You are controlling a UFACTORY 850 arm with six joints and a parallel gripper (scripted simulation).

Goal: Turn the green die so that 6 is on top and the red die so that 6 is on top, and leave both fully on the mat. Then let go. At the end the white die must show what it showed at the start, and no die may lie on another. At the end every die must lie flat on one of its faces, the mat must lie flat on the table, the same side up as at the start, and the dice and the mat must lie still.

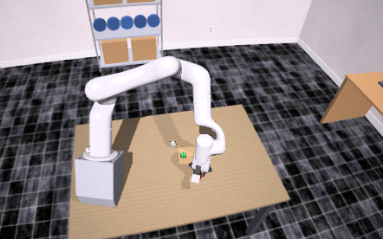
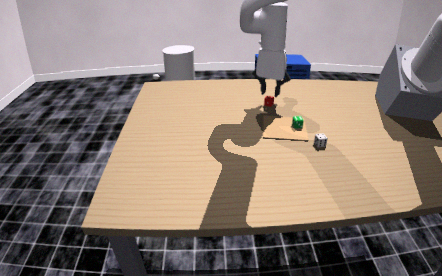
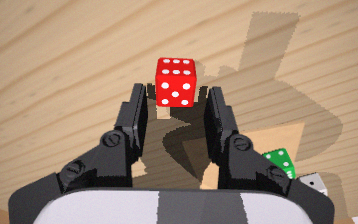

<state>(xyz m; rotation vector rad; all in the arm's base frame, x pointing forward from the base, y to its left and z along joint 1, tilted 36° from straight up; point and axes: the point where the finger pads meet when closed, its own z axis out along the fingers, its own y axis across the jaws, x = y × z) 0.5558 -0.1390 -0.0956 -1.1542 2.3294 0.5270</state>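
Note:
The red die [image 1: 201, 176] [image 2: 269, 101] [image 3: 176, 85] is on the bare table, off the mat. In the wrist view its 5 is on top and its 6 on one side. My gripper [image 2: 270, 94] [image 3: 176, 101] is partly open and empty; its fingertips are close above the red die, with a gap on each side of it. The green die [image 1: 183, 155] [image 2: 298, 122] [image 3: 281, 161] lies on the mat [image 1: 184, 162] [image 2: 281, 133] [image 3: 281, 138] with 6 on top and 4 on one side. The white die [image 1: 172, 144] [image 2: 320, 141] [image 3: 312, 184] is off the mat, 1 on one side.
The wooden table [image 1: 152, 199] [image 2: 166, 175] bears the dice, the mat and the robot's base [image 1: 98, 179] [image 2: 413, 85]. The white die stands near the mat's corner by the green die. Arm shadows fall across the table and part of the mat.

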